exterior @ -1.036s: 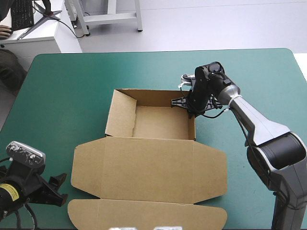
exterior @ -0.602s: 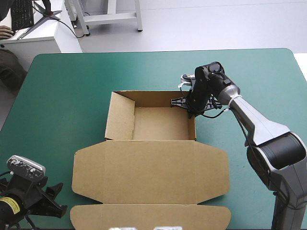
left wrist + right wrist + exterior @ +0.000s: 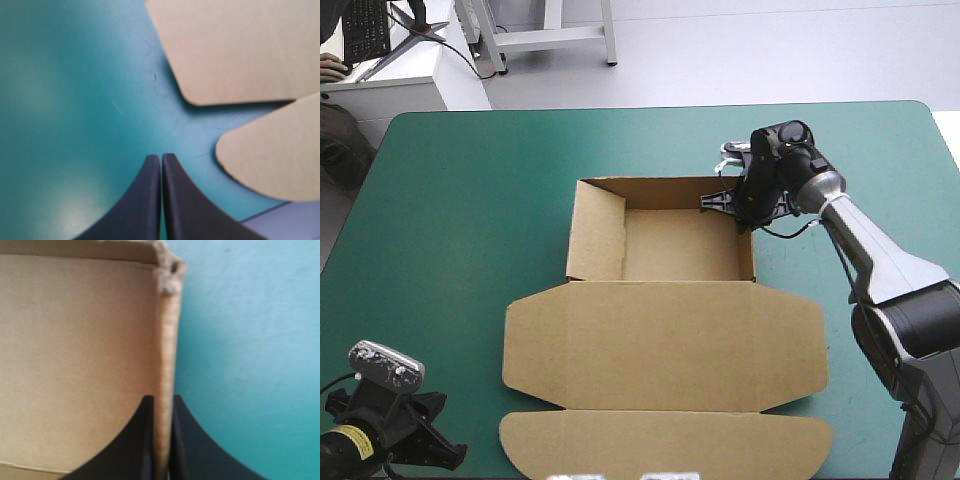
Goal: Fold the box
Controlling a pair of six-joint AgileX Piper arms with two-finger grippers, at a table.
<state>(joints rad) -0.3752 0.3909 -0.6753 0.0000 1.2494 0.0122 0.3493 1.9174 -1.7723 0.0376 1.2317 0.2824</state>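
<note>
Cover, teal-green, table-wide: brown box standing as open tray, lid flat. Right gripper clamped on its far right wall; left gripper pinched together, empty, beside lid corner.

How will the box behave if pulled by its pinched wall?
Likely light, sliding whole: the box is thin board on the teal-green cover. The wall in the right gripper looks frayed at its corner, so it may bend. The flat lid probably flops if lifted.
</note>
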